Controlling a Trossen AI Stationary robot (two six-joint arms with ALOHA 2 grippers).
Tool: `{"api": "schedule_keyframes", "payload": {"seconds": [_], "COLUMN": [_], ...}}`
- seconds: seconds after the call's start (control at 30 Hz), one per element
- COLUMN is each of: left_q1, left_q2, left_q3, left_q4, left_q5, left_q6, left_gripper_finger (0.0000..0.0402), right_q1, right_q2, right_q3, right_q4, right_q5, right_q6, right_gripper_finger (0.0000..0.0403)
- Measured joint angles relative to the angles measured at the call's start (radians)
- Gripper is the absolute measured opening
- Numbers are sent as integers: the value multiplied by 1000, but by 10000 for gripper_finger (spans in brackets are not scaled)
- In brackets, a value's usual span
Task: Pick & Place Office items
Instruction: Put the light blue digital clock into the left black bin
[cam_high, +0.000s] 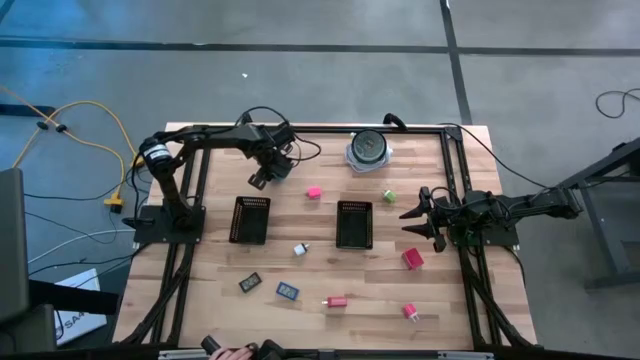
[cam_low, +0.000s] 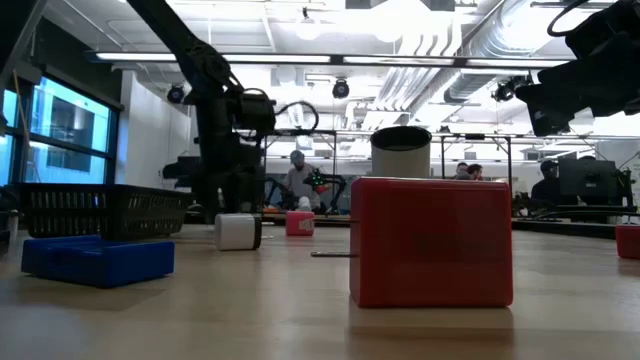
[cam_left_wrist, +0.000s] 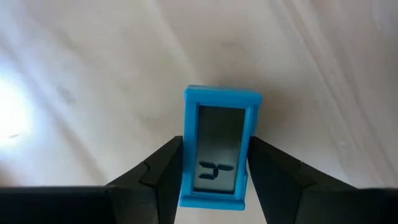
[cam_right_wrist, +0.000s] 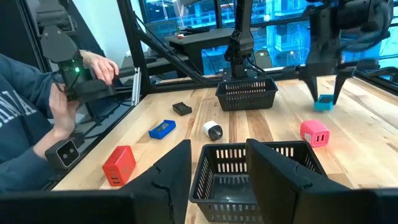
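My left gripper (cam_high: 258, 180) hangs over the far left part of the table, pointing down, shut on a small blue item with a grey screen (cam_left_wrist: 221, 149). The right wrist view shows that item (cam_right_wrist: 323, 103) far off, low at the wood under the left gripper (cam_right_wrist: 323, 93). My right gripper (cam_high: 408, 222) waits at the table's right side, level and open, with nothing between its fingers (cam_right_wrist: 219, 180). Other office items lie loose on the wood: a pink block (cam_high: 314, 192), a green piece (cam_high: 389, 197), a white piece (cam_high: 300, 249), a red block (cam_high: 412, 259). My left gripper pinches the blue item between its two fingers, which are on its two long sides (cam_left_wrist: 185, 171) at the end nearer the wrist. The fingers (cam_left_wrist: 163, 168) come from above, pointing down. The screen faces up. The item seems to lie on the table; I cannot tell whether it is lifted.
Two black mesh trays (cam_high: 250, 220) (cam_high: 354, 224) stand mid-table. A round grey-and-black disc (cam_high: 368, 148) sits at the far edge. A dark piece (cam_high: 250, 283), a blue one (cam_high: 287, 291) and pink pieces (cam_high: 337, 301) (cam_high: 410, 312) lie near the front. A person (cam_right_wrist: 37, 112) stands by the near edge.
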Motion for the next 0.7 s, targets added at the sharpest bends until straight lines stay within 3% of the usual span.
{"api": "schedule_keyframes", "payload": {"seconds": [0.37,0.7], "left_q1": [-18,-112], "left_q2": [-155,-296], "left_q3": [6,6], "left_q4": [-86,-214], "left_q5": [-3,-60], "left_q6": [-152,-319], "left_gripper_finger": [162,162], "right_q1": [0,0], "right_q2": [0,0], "right_q3": [0,0], "right_q4": [0,0], "right_q5": [0,0], "right_q6": [0,0], "right_gripper_finger": [140,140]}}
